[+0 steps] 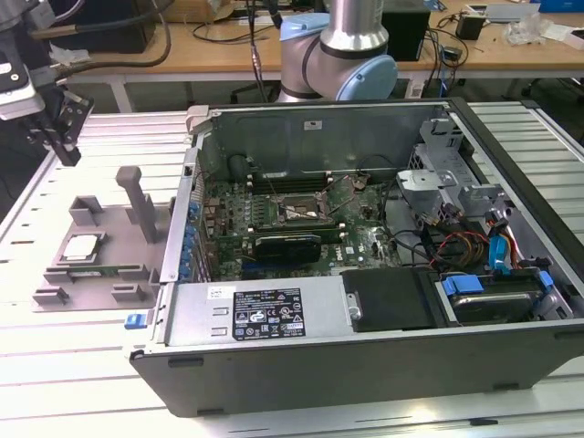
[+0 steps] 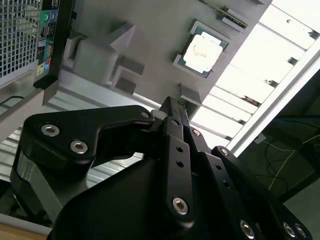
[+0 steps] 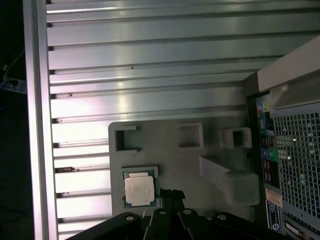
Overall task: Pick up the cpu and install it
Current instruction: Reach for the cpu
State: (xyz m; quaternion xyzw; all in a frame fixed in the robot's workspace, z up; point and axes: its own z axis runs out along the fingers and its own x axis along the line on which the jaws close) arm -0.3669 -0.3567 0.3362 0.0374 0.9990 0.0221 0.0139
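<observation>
Little of the task is seen to be done. The cpu (image 1: 80, 246) is not yet picked up: it is found in the lower left of the exterior view, laid flat in a shallow square recess of the grey tray (image 1: 100, 212), which is set on the slatted table (image 1: 64, 365) just beside the open computer case (image 1: 365, 365). The gripper (image 2: 171, 106) is seen in the upper left of the exterior view, held above the tray's far side and apart from the chip. In both wrist views its tips are shown near the cpu but not touching it. The fingers are drawn together into a narrow point, and nothing is held between them.

The socket (image 1: 294, 212) on the motherboard, near the centre of the exterior view, is judged to be unfilled, though this cannot be told with certainty. Both the grasp and the installing are therefore judged to be left.

The cpu is seen as a small, flat square. Its pale silver-grey metal top is brightly lit, and a darker, greenish border is shown around the lid in the second wrist view. It is lying level and square to its recess.
</observation>
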